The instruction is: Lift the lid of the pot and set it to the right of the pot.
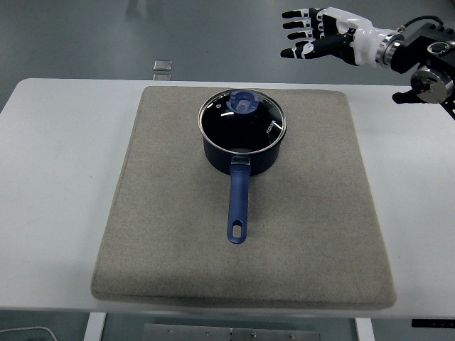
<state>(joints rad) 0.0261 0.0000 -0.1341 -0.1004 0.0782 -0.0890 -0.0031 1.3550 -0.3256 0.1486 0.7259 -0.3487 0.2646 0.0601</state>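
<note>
A dark blue pot (242, 153) sits on the grey mat (306, 213), its long blue handle (238, 206) pointing toward the near edge. A glass lid (243, 121) with a blue knob (244, 101) rests on the pot. My right hand (306, 32) hovers high above the far right of the table, up and to the right of the lid, fingers spread and holding nothing. The left arm does not show.
The mat lies on a white table (57, 156). A small square plate (163, 66) lies on the floor beyond the table's far edge. Bare mat stretches to the right of the pot.
</note>
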